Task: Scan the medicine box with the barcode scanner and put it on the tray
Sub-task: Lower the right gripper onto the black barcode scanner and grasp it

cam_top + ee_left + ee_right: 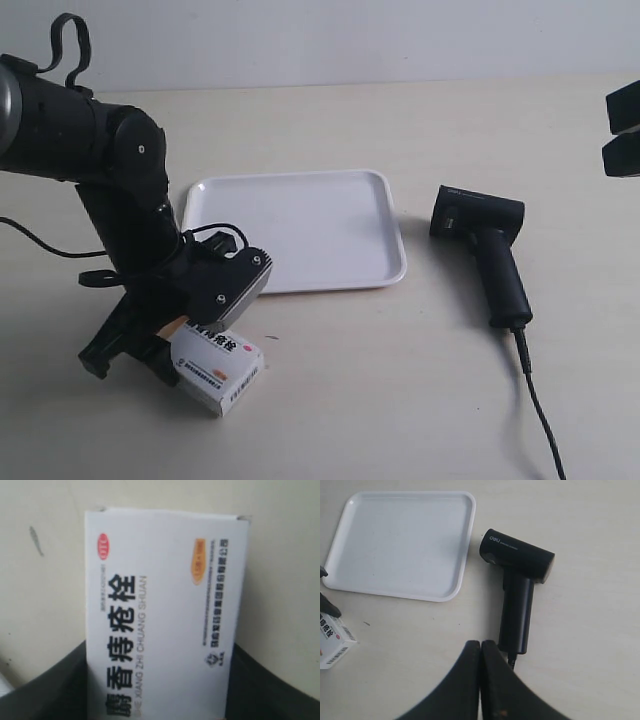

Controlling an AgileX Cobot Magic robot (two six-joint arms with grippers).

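The medicine box (215, 372), white with black Chinese text, sits at the table's front left, and its barcode end shows in the right wrist view (332, 640). My left gripper (161, 650) is closing on it, one black finger (55, 690) at each long side of the box (165, 580). In the exterior view this is the arm at the left (150, 345). The black barcode scanner (490, 250) lies on the table right of the white tray (300, 230). My right gripper (480, 645) hangs shut and empty above the table beside the scanner's handle (517, 610).
The scanner's thin cable (540, 410) runs from the handle toward the front edge. The tray (400, 540) holds nothing. The right arm's gripper (622, 130) shows at the exterior view's right edge. A small dark mark (35, 540) is on the tabletop near the box.
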